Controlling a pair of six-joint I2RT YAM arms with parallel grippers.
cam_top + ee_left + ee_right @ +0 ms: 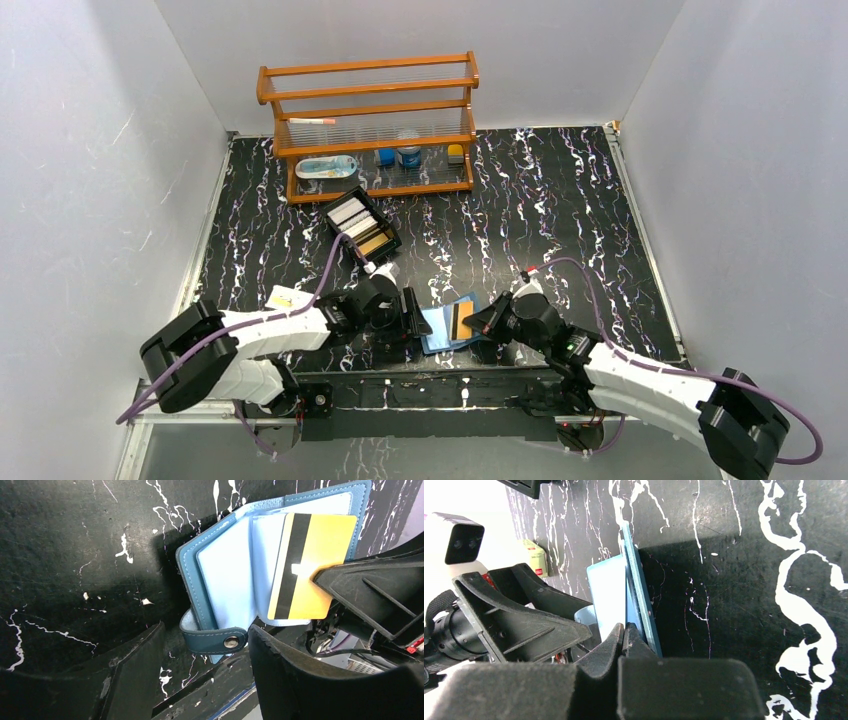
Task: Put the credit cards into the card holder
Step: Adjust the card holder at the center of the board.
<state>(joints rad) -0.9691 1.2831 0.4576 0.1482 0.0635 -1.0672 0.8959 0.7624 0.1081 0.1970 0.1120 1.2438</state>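
- Just past the arm bases, the right end effector is pinched on one long edge of a thin yellow credit card with a black magnetic stripe. In the right wrist view its two fingers meet, with the card edge-on between them.
- That yellow credit card lies flat over the pale inner pages of the open, square blue card holder. The card holder rests on the black, white-veined table at its near edge, between the two end effectors. Whether the card's far edge sits inside a pocket cannot be told.
- Opposite, the left end effector has its fingers spread apart and grips nothing. The card holder's snap-button tab sits in the gap between them.
- Beside the left arm, a small cream packet with a red mark lies on the table.
- Farther back, a black two-compartment box sits at an angle. It holds a stack of white credit cards in its far compartment and a stack of tan credit cards in its near one.
- Farthest off, a brown wooden three-tier rack stands by the back wall, with a few small items on its lowest shelf.
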